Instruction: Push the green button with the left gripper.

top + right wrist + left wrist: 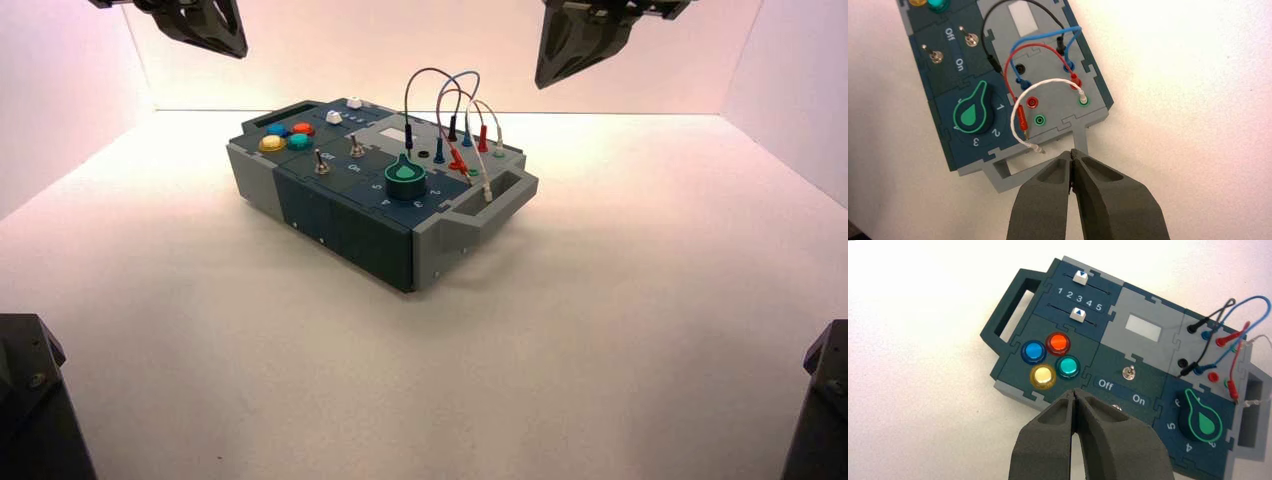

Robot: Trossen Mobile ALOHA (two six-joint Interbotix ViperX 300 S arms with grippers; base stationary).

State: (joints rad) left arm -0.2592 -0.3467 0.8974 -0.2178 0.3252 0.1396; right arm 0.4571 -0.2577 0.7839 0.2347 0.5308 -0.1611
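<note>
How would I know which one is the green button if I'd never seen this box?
Find the dark box on the table, then its end with four round domed buttons, left in the high view. The green button sits between the red one and yellow one. It's a plain dome; the other big green thing is a knob with a pointer.

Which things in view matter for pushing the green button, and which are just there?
For the job:
- green button
- left hand

Just there:
- yellow, red and blue buttons
- green-rimmed knob
- two white sliders
- right hand, above the table
</note>
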